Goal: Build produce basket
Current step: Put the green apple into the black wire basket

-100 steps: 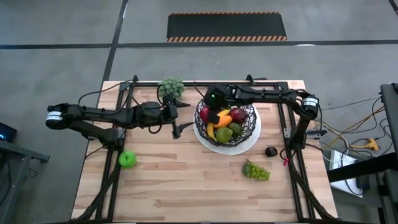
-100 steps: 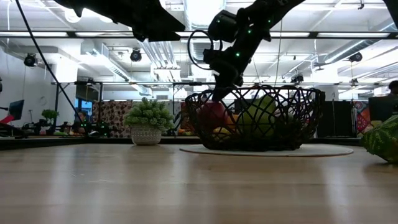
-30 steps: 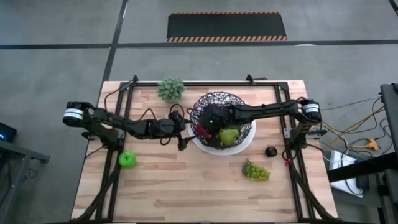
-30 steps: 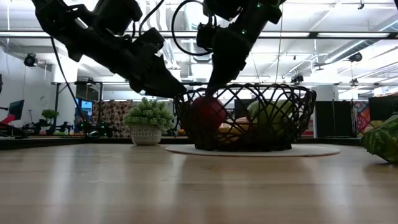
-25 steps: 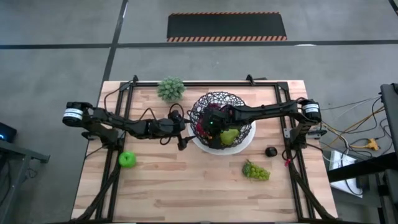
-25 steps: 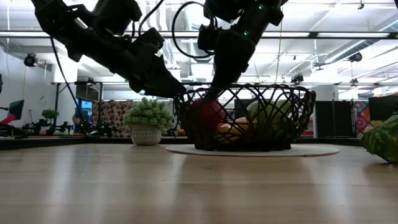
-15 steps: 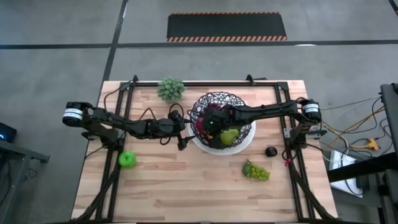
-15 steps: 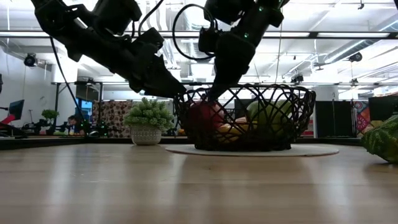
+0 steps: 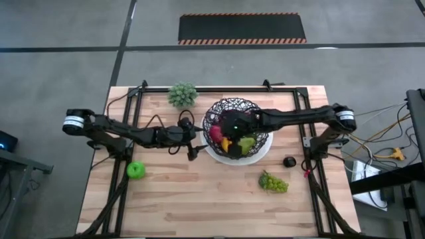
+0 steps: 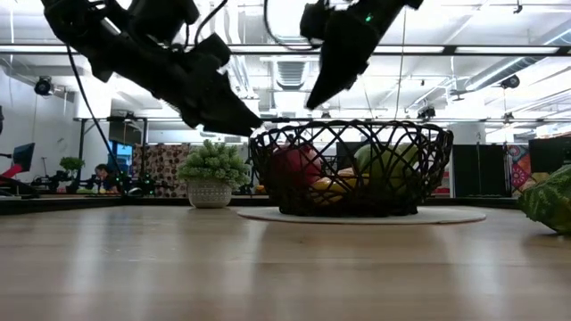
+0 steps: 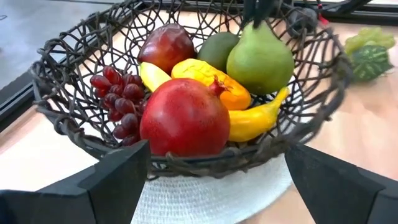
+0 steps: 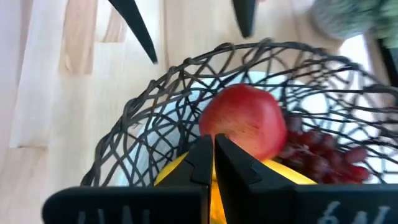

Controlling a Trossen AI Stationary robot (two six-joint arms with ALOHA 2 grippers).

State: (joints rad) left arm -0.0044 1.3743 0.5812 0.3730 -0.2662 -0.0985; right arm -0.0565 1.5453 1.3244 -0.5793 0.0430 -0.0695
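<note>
The black wire basket [image 9: 238, 106] stands on its white plate at the table's middle and holds a red round fruit [image 11: 185, 118], a green pear [image 11: 260, 59], a banana [image 11: 255, 121], purple grapes [image 11: 118, 93] and more. My right gripper [image 10: 314, 100] hangs shut above the basket's rim, pointing down over the red fruit [image 12: 245, 121]. My left gripper [image 9: 194, 143] is open just outside the basket's left wall [image 11: 68, 106], fingers spread wide on either side, touching nothing. A green apple [image 9: 135, 170] and green grapes [image 9: 273, 182] lie on the table.
A leafy potted plant [image 9: 182, 94] stands at the far edge, left of the basket. A small black object [image 9: 289, 161] lies near the right arm's base. Bare wood stretches across the table's near half between the apple and the grapes.
My right gripper has risen from inside the basket, beside the red fruit, to above the rim. The fruit stays in the basket, which has shifted a little to the left. My left gripper has come down by the left wall.
</note>
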